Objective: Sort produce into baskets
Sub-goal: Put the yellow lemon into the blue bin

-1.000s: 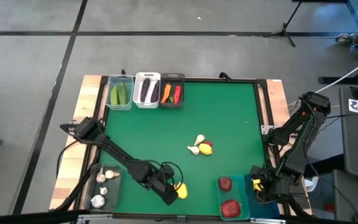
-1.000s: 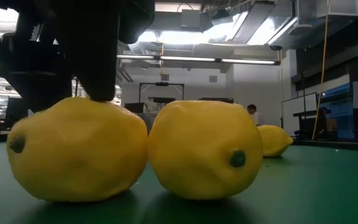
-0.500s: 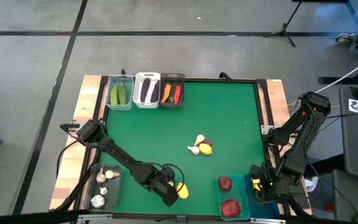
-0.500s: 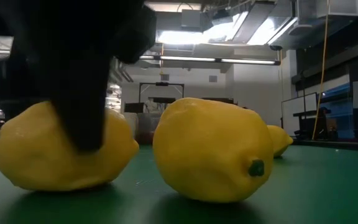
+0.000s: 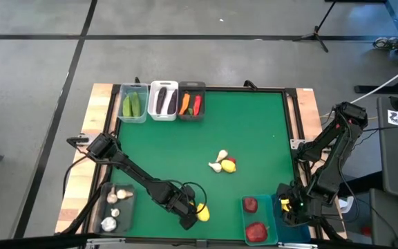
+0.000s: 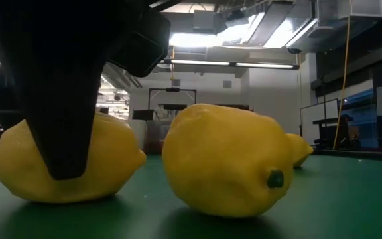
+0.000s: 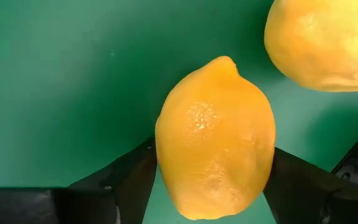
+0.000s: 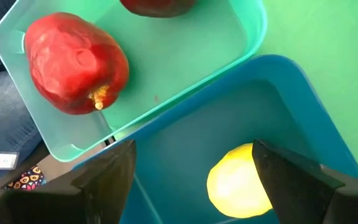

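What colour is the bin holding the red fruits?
Teal bin, clearest in the right wrist view.

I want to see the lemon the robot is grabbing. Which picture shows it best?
The left wrist view: the lemon fills it, between the left gripper fingers. The low view partly hides it behind a finger; the high view shows a yellow speck.

At the table's near edge two yellow lemons lie side by side on the green mat; the left gripper point(image 5: 190, 216) has its fingers closed against both sides of one lemon point(image 7: 215, 140), while the second lemon point(image 6: 227, 161) rests just beside it. A third lemon point(image 5: 229, 164) sits mid-table touching two white garlic bulbs point(image 5: 219, 160). More garlic point(image 5: 116, 196) fills the dark bin point(image 5: 106, 209). Cucumbers point(image 5: 133, 104), eggplants point(image 5: 163, 101), and carrot with chili point(image 5: 191, 104) occupy three far bins. Red fruits point(image 8: 76, 63) lie in a teal bin point(image 8: 229, 43), a lemon point(image 8: 238, 183) in the blue bin point(image 8: 291, 112).
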Robot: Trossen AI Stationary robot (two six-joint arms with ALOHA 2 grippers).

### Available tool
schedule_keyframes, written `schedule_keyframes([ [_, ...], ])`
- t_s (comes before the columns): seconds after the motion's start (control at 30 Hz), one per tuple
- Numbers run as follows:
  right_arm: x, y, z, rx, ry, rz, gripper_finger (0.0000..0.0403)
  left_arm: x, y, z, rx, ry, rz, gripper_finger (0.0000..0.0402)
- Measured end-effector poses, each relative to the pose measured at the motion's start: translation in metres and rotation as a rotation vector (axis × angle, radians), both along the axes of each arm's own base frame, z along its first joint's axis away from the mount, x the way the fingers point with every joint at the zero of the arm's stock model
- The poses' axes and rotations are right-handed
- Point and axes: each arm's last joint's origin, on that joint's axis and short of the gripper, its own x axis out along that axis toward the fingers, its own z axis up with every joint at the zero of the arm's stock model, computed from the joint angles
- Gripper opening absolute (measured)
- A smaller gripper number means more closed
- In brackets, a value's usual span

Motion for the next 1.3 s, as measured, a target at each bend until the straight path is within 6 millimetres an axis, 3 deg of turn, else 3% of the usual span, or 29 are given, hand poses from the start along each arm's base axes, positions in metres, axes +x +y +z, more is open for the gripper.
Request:
schedule_keyframes([
  [0.23,0.0,0.0,0.0,0.001,0.003,0.001,0.0319,0.0,0.0,0.0,-0.002,-0.001,-0.032,0.0214],
  [0.73,-0.002,-0.001,0.004,0.037,0.027,0.026,0.0319,0.008,0.011,0.003,-0.011,-0.018,-0.121,0.0208],
  [1.03,0.0,-0.003,0.057,0.084,-0.178,0.123,0.0319,0.022,0.016,0.027,-0.019,-0.111,-0.194,0.0208],
  [1.17,0.005,-0.007,0.087,-0.002,-0.417,0.127,0.0319,0.027,0.024,0.048,0.002,-0.187,-0.243,0.0208],
  [1.3,0.012,-0.01,0.115,-0.202,-0.726,0.127,0.0319,0.028,0.041,0.08,0.07,-0.306,-0.25,0.0208],
])
